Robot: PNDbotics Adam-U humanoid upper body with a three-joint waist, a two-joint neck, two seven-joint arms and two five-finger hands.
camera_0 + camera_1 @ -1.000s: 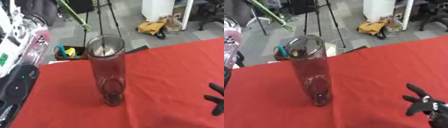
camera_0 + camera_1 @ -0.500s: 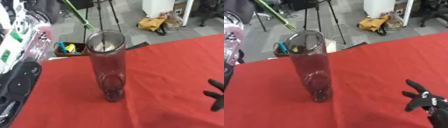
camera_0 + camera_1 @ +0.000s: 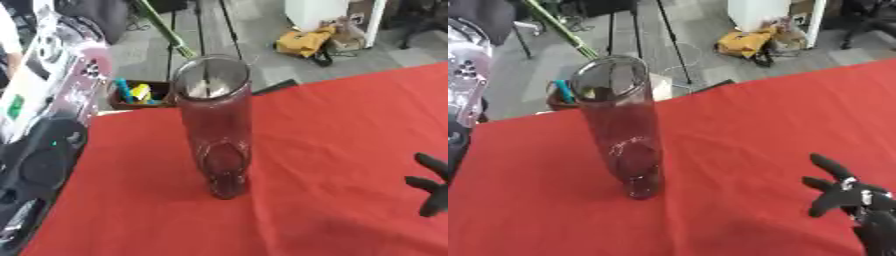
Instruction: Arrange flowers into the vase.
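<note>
While vase (image 3: 623, 135) stands, right hand (image 3: 846, 192) open apart

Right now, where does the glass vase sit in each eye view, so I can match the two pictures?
Left eye view: the vase stands upright on the red tablecloth, just left of centre.
Right eye view: the vase is further left, leaning slightly in the picture.
Shared landmark: the yellow bag on the floor beyond the table, top right of centre in both views.
</note>
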